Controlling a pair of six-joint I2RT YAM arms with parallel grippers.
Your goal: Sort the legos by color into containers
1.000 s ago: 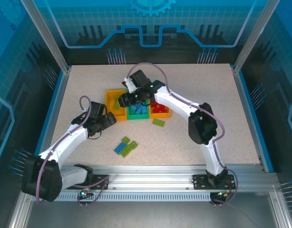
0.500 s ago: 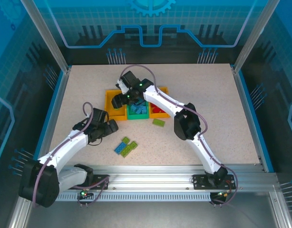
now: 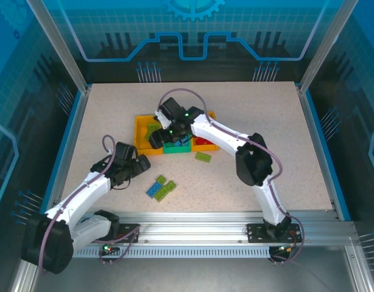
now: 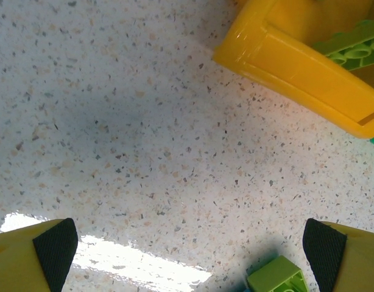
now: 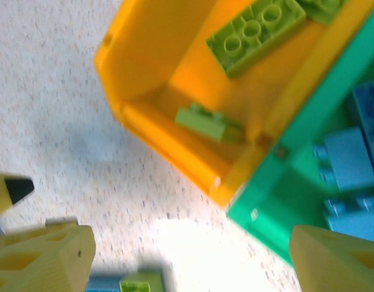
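The containers stand in a row mid-table: a yellow bin, a green bin and an orange bin. Lime legos lie in the yellow bin, light blue legos in the green bin, red ones in the orange bin. My right gripper hovers open over the near edge where the yellow and green bins meet, nothing between its fingers. My left gripper hangs open and empty over bare table, just near of the yellow bin. A lime lego lies by its right pad.
Loose legos lie on the table: one lime brick in front of the orange bin, and a small blue and lime cluster nearer the arm bases. Blue rails edge the table on the left and right.
My right gripper swung left over the yellow bin, then came back toward its near edge with the jaws wider apart. The left gripper shifted toward the near side.
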